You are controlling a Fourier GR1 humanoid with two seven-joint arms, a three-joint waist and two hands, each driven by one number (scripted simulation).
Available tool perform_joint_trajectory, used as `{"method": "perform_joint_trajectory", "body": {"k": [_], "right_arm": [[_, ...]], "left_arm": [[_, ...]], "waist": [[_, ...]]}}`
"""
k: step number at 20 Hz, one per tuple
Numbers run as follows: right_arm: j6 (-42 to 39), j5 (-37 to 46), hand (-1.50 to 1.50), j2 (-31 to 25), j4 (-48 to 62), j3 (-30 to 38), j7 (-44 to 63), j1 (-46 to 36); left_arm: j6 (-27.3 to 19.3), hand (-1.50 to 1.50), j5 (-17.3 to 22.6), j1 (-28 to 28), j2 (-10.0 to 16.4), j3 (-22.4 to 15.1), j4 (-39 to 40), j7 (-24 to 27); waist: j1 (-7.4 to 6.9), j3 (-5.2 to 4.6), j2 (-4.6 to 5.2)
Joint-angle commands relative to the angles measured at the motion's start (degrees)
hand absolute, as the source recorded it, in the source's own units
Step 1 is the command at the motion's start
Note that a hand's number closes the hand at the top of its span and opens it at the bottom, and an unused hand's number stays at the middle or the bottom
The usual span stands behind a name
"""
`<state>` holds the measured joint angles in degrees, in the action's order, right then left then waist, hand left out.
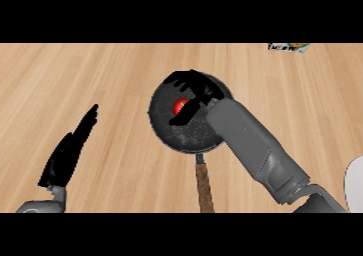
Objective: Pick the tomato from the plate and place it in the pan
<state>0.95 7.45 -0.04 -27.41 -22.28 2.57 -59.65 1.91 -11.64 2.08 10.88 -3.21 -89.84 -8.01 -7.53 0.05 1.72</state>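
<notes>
The right hand (196, 89) hangs over the dark frying pan (185, 138) at the middle of the wooden desk (103, 70), its fingers open above the red tomato (181, 105) in the pan. The white plate (359, 183) lies toward the desk's right side. The left hand (69, 150) rests on the left with straight fingers, holding nothing.

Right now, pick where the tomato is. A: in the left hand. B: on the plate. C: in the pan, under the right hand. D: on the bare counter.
C: the tomato shows red in the pan, beneath the open right hand; the plate is off at the right edge.
</notes>
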Motion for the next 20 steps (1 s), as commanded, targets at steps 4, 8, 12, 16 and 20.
{"method": "perform_joint_trajectory", "body": {"k": [4,8,12,16,20], "right_arm": [[11.8,-10.8,-1.50,0.0,-1.2,3.9,-4.6,-1.5],[18.8,-15.0,-1.50,0.0,0.3,6.4,-6.5,-2.8],[17.6,-17.1,-1.50,-2.8,6.0,13.8,-8.4,-5.7],[16.5,-18.2,-1.50,-6.0,9.0,17.1,-15.0,-3.6],[10.7,-18.0,-1.50,-12.5,11.3,18.6,-19.6,-4.5]], "left_arm": [[0.2,0.00,-0.5,-2.0,-0.2,-0.9,-1.6,0.5],[-0.6,0.00,0.4,-0.5,-0.1,1.6,1.7,1.2],[0.3,0.00,1.6,-0.8,1.7,3.7,0.2,0.0],[-0.3,0.00,1.0,-4.5,1.3,3.0,-3.4,0.3],[-0.4,0.00,0.9,-2.9,1.5,3.7,-3.9,-1.9]], "waist": [[0.03,0.03,-0.29],[1.67,-0.04,-0.26],[3.61,-0.02,-0.25],[4.27,0.01,-0.73],[4.80,0.02,-0.80]]}}
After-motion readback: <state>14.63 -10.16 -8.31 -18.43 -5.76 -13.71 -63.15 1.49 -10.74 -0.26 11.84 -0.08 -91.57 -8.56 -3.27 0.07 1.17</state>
